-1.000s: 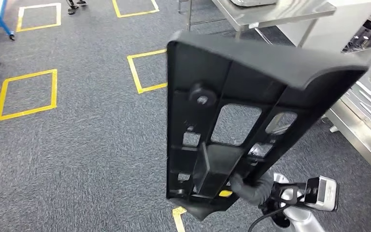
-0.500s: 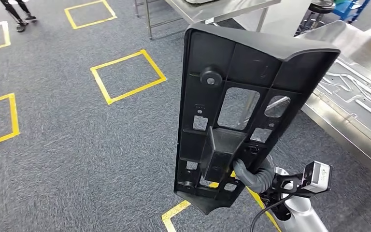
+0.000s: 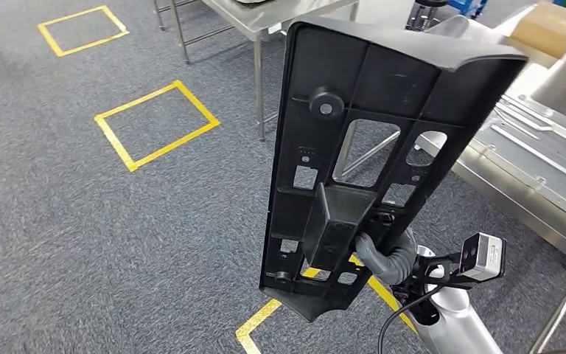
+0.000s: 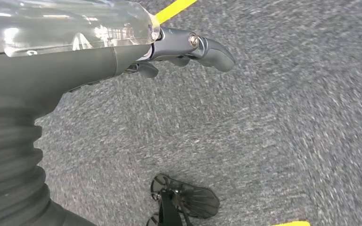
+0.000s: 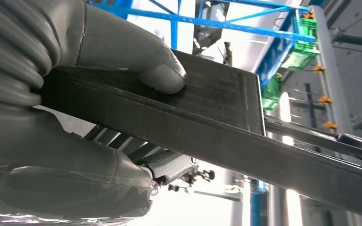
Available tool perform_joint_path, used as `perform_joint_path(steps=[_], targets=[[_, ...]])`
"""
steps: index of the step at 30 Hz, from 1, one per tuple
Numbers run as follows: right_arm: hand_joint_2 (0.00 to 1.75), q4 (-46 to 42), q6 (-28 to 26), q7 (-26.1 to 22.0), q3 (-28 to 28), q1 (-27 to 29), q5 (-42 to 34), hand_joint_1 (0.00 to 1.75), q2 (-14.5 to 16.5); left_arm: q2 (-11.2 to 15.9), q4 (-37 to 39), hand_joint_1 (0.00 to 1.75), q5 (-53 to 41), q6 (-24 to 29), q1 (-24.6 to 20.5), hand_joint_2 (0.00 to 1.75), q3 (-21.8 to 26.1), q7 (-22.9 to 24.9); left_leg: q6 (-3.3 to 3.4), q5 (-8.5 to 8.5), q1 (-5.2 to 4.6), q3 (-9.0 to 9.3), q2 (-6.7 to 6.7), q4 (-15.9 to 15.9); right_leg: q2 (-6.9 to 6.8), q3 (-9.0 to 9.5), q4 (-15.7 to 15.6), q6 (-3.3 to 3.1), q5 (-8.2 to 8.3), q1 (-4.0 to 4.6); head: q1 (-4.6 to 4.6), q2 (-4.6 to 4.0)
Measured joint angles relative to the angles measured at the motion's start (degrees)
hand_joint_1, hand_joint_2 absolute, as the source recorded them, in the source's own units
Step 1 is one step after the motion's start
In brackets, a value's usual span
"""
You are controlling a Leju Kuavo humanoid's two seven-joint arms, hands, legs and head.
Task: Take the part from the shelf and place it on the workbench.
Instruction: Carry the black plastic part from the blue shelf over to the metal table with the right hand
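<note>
Grey carpet marked with yellow tape squares covers the floor across the left and lower part of the head view.

Nearest, at the lower right of that frame, the right hand is seen clamped on the part, a long black moulded panel with ribs and cut-out windows. In the right wrist view the thumb is pressed flat on one face of a dark rib while the other fingers are wrapped beneath it, so the part is pinched from both sides. The grip is taken low on the panel, at a boxy boss near its bottom end, and the panel is carried upright with its ribbed back turned to the camera; this is judged to keep the long piece off the floor and away from the body during carrying.

The left hand is shown in the left wrist view hanging above the carpet, nothing held, its fingers open.

Farther off, at the right edge of the head view, a steel surface with flat metal pieces on it is reached by the top of the part in the picture, and is judged to be the workbench. The placing is not yet done. Beyond, at the upper middle, a second steel table is visible.
</note>
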Motion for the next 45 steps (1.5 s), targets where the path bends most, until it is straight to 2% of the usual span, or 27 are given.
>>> perform_joint_path(steps=[3,5,7,9,10,11,12,14,15,17,18,20,22,24,25,26,27,29,31,33,35,37,39,40,41,42,45], targets=[[1.75,-0.10,-0.79,0.17,0.13,-0.75,-0.42,1.75,0.01,-0.01,0.00,0.00,-0.11,0.01,-0.18,1.75,0.01,-0.17,-0.90,-0.57,-0.03,0.49,1.18,0.08,1.84,0.05,-0.54,-0.70,0.15,-0.03,-0.01,0.00],[1.75,-0.31,-2.14,1.27,0.14,-2.03,-1.53,1.75,0.04,0.01,0.00,0.00,-0.37,-0.01,-0.45,1.75,0.00,-0.14,-1.42,-2.58,0.17,-0.59,-1.13,3.15,3.23,0.38,-0.98,-1.29,0.47,-0.51,-0.02,0.00],[1.75,-0.63,-3.71,2.41,0.06,-3.39,-3.02,1.75,0.02,0.11,0.00,0.00,-0.59,-0.04,-0.52,1.75,0.00,-0.03,-1.71,-6.07,0.42,-4.20,-4.16,10.60,4.64,0.50,-1.04,-1.60,0.58,-0.71,-0.03,0.00],[1.75,-1.24,-4.57,2.21,-0.33,-3.31,-3.93,1.75,-0.28,0.24,0.00,0.00,-0.57,-0.07,-0.46,1.75,0.00,0.03,-1.90,-7.42,0.48,-7.51,-4.95,16.43,6.27,0.59,-0.99,-1.66,0.54,-0.70,-0.03,0.00],[1.75,-1.60,-4.60,1.52,-0.60,-2.74,-4.04,1.75,-0.52,0.27,0.00,0.00,-0.41,-0.07,-0.44,1.75,0.00,0.07,-1.93,-6.42,0.53,-7.88,-5.04,16.38,7.08,0.69,-0.93,-1.60,0.48,-0.71,-0.03,0.00],[1.75,-1.91,-4.42,0.58,-0.83,-2.04,-3.91,1.75,-0.78,0.27,0.00,0.00,-0.13,-0.05,-0.42,1.75,0.02,0.13,-1.91,-4.39,0.61,-7.12,-5.28,13.98,7.85,0.82,-0.83,-1.50,0.37,-0.74,-0.03,0.00],[1.75,-2.12,-4.13,-0.32,-1.01,-1.37,-3.69,1.75,-0.97,0.27,0.00,0.00,0.25,-0.03,-0.38,1.75,0.09,0.21,-1.88,-1.86,0.76,-5.57,-6.07,9.96,8.59,0.91,-0.67,-1.36,0.20,-0.78,-0.03,0.00],[1.75,-2.22,-3.64,-1.45,-1.16,-0.65,-3.24,1.75,-1.11,0.27,0.00,0.00,1.02,-0.02,-0.32,1.75,0.32,0.38,-1.71,0.96,1.07,-2.75,-8.55,3.05,10.11,0.66,-0.18,-0.88,-0.08,-0.80,-0.03,0.00],[1.75,-2.21,-3.56,-1.60,-1.15,-0.56,-3.04,1.75,-1.10,0.26,0.00,0.00,1.30,-0.01,-0.29,1.75,0.43,0.38,-1.54,1.29,1.14,-2.07,-9.36,1.34,10.85,0.38,-0.02,-0.57,-0.11,-0.86,-0.03,0.00],[1.75,-2.18,-3.82,-1.49,-1.09,-0.58,-2.83,1.75,-1.06,0.25,0.00,0.00,1.64,-0.04,-0.40,1.75,0.49,0.26,-0.94,1.12,1.01,-1.86,-8.89,0.80,12.28,-0.09,-0.12,0.24,0.13,-1.10,-0.03,0.00],[1.75,-2.17,-4.05,-1.34,-1.05,-0.62,-2.81,1.75,-1.03,0.21,0.00,0.00,1.74,-0.14,-0.56,1.75,0.50,0.16,-0.52,1.28,1.03,-1.75,-8.24,0.52,12.30,-0.17,-0.15,0.59,0.16,-1.19,-0.02,0.00],[1.75,-2.13,-4.61,-1.01,-0.96,-1.06,-2.83,1.75,-0.92,0.14,0.00,0.00,1.79,-0.53,-0.85,1.75,0.50,-0.07,0.25,1.63,1.14,-1.41,-6.97,-0.12,9.41,-1.05,1.73,1.08,-1.08,-1.04,-0.01,0.00],[1.75,-2.04,-5.03,-0.72,-0.77,-1.62,-2.80,1.75,-0.62,0.11,0.00,0.00,1.71,-0.89,-0.78,1.75,0.50,-0.37,0.65,1.67,1.07,-1.24,-5.64,-0.36,5.60,-4.18,8.21,1.35,-4.52,-1.01,-0.01,0.00],[1.75,-1.95,-5.13,-0.49,-0.54,-1.61,-2.40,1.75,-0.33,0.11,0.00,0.00,1.66,-0.99,-0.61,1.75,0.50,-0.54,0.74,1.51,0.97,-1.23,-4.27,-0.32,4.68,-7.90,15.41,1.60,-7.17,-1.22,-0.01,0.00],[1.75,-1.92,-5.10,-0.45,-0.42,-1.42,-2.10,1.75,-0.27,0.11,0.00,0.00,1.66,-1.01,-0.60,1.75,0.50,-0.59,0.71,1.40,0.94,-1.18,-3.62,-0.31,4.61,-8.60,16.61,1.66,-7.04,-1.29,-0.01,0.00],[1.75,-1.89,-5.07,-0.43,-0.27,-1.26,-1.81,1.75,-0.26,0.09,0.00,0.00,1.67,-1.02,-0.63,1.75,0.50,-0.62,0.64,1.27,0.92,-1.05,-3.01,-0.30,4.47,-8.04,15.39,1.64,-5.79,-1.32,-0.01,0.00],[1.75,-1.89,-5.03,-0.44,-0.12,-1.17,-1.60,1.75,-0.26,0.05,0.00,0.00,1.67,-1.02,-0.66,1.75,0.50,-0.63,0.54,1.11,0.91,-0.84,-2.42,-0.29,4.08,-6.23,11.83,1.53,-3.74,-1.31,-0.01,0.00],[1.75,-1.90,-4.97,-0.49,0.18,-1.15,-1.35,1.75,-0.24,-0.08,0.00,0.00,1.64,-1.02,-0.71,1.75,0.50,-0.65,0.16,0.72,0.73,-0.30,-1.34,-0.29,1.71,-1.71,3.13,0.98,-0.36,-0.93,-0.01,0.00],[1.75,-1.91,-4.88,-0.50,0.41,-1.27,-1.22,1.75,-0.21,-0.17,0.00,0.00,1.63,-1.04,-0.72,1.75,0.50,-0.67,-0.44,0.43,0.55,0.02,-0.41,-0.31,0.38,0.14,-0.68,0.40,0.50,-0.41,-0.01,0.00],[1.75,-1.89,-5.03,0.43,0.70,-2.02,-1.80,1.75,-0.20,-0.20,0.00,0.00,1.63,-1.26,-0.75,1.75,0.50,-0.62,-1.12,0.26,0.53,0.23,0.58,-0.43,1.69,-0.09,-0.74,-0.13,0.66,-0.33,-0.02,0.00],[1.75,-1.84,-6.04,2.97,1.31,-4.29,-4.07,1.75,-0.28,-0.21,0.00,0.00,1.64,-1.63,-0.93,1.75,0.50,-0.39,-1.73,-0.63,0.69,0.03,-0.88,0.59,3.03,0.00,-1.19,-0.78,1.05,-0.71,-0.02,0.00],[1.75,-1.60,-7.95,5.64,2.17,-7.69,-7.68,1.75,-0.67,-0.10,0.00,0.00,1.75,-1.91,-1.12,1.75,0.51,-0.10,-2.05,-3.68,0.87,-2.44,-3.85,6.03,4.36,0.14,-1.49,-1.24,1.32,-0.98,-0.01,0.00],[1.75,-1.24,-9.62,6.84,3.02,-10.42,-10.86,1.75,-1.56,0.13,0.00,0.00,2.03,-2.10,-1.10,1.75,0.55,0.02,-2.16,-6.96,0.89,-6.53,-4.89,14.06,5.81,0.10,-1.39,-1.40,1.32,-0.89,-0.02,0.00],[1.75,-1.09,-10.09,6.93,3.39,-11.22,-11.83,1.75,-2.13,0.22,0.00,0.00,2.18,-2.21,-1.09,1.75,0.60,0.02,-2.16,-7.26,0.88,-7.90,-4.96,16.38,6.52,0.11,-1.31,-1.41,1.30,-0.84,-0.02,0.00],[1.75,-0.98,-10.39,6.90,3.77,-11.75,-12.43,1.75,-2.73,0.26,0.00,0.00,2.31,-2.32,-1.08,1.75,0.66,0.03,-2.10,-6.37,0.88,-8.24,-5.00,16.44,7.20,0.15,-1.22,-1.38,1.26,-0.81,-0.02,0.00],[1.75,-0.92,-10.61,6.83,4.10,-12.12,-12.73,1.75,-3.28,0.27,0.00,0.00,2.39,-2.45,-1.09,1.75,0.73,0.06,-1.99,-4.42,0.89,-7.46,-5.21,14.09,7.89,0.21,-1.11,-1.31,1.21,-0.81,-0.02,0.00],[1.75,-0.79,-11.58,6.68,5.00,-13.29,-13.10,1.75,-4.20,0.36,0.00,0.00,2.60,-2.82,-1.08,1.75,0.92,0.22,-1.52,1.12,1.07,-2.90,-7.92,2.94,9.94,0.04,-0.60,-0.76,0.96,-0.80,-0.02,0.00]])
